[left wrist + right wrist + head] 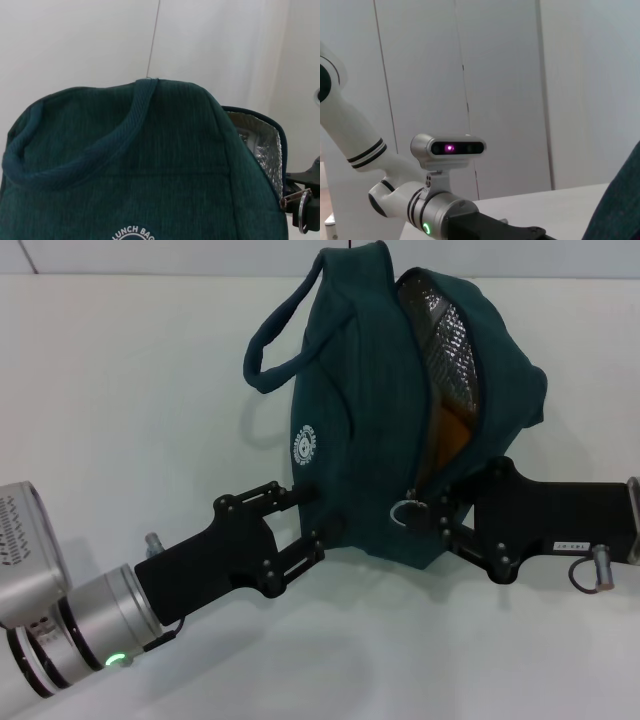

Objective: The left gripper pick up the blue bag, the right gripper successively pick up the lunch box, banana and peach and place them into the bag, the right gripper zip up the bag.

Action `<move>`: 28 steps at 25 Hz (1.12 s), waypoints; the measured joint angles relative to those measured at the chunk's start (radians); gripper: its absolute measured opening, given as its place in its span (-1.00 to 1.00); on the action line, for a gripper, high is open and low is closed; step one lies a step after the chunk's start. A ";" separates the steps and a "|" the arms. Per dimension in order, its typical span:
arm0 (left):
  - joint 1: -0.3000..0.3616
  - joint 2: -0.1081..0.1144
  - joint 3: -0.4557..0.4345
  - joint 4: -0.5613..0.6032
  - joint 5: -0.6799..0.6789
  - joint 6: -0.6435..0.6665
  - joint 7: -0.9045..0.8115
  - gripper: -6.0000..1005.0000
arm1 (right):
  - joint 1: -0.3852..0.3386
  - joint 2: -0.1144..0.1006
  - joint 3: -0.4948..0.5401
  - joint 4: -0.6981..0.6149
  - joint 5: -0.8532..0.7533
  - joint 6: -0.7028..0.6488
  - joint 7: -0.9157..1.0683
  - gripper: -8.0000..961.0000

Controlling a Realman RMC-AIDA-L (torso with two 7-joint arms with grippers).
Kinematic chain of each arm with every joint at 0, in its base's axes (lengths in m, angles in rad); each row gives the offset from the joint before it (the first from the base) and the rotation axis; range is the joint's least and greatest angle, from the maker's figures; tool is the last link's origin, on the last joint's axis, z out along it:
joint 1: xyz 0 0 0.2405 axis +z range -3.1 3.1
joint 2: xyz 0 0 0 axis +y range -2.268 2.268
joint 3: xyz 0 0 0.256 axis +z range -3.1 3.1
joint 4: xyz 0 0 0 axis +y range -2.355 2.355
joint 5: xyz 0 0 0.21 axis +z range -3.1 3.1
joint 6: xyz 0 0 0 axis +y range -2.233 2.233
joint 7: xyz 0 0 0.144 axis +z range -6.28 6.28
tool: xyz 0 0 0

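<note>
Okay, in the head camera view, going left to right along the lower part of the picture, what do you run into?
Left arm's silver wrist → left gripper at the bag's left side → blue bag → zipper pull ring → right gripper at the bag's lower right edge → metal ring on the right arm.

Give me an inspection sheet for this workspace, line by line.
Surface: white table, bare where visible.
Job's things: blue bag upright, zipper partly open, silver lining and something orange inside; lunch box, banana, peach not identifiable.
Clutter: nothing seen.
Grippers: left claw at the bag's lower front; right claw at the zipper's lower end by the metal pull ring.
Cables: a short one on each gripper.
Surroundings: white wall panels.
</note>
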 joint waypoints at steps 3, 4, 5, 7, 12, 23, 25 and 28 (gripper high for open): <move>-0.002 0.000 0.000 0.000 0.000 0.000 0.007 0.08 | -0.008 0.000 0.008 0.002 0.001 0.000 0.000 -0.94; -0.003 0.000 0.000 0.000 0.000 0.000 0.007 0.01 | -0.010 0.000 0.010 0.002 0.001 0.000 0.001 -0.94; -0.003 0.000 0.001 0.000 0.000 0.000 0.008 -0.05 | -0.013 0.000 0.010 0.003 0.001 0.000 0.002 -0.94; -0.004 0.000 0.005 0.001 0.002 0.001 0.016 -0.21 | -0.017 -0.001 0.010 0.006 0.001 -0.001 0.004 -0.94; -0.005 0.000 0.009 0.003 0.023 0.017 0.061 -0.62 | -0.022 -0.002 0.021 0.023 0.002 -0.023 0.005 -0.94; -0.007 -0.001 0.011 0.003 0.043 0.018 0.114 -0.85 | -0.025 -0.008 0.063 0.040 -0.002 -0.029 0.168 -0.93; -0.010 -0.001 0.011 0.003 0.055 0.016 0.121 -0.86 | -0.020 -0.011 0.062 0.040 -0.005 -0.038 0.206 -0.93; -0.014 -0.002 0.011 0.003 0.064 0.011 0.126 -0.88 | -0.026 -0.012 0.065 0.038 -0.002 -0.050 0.206 -0.93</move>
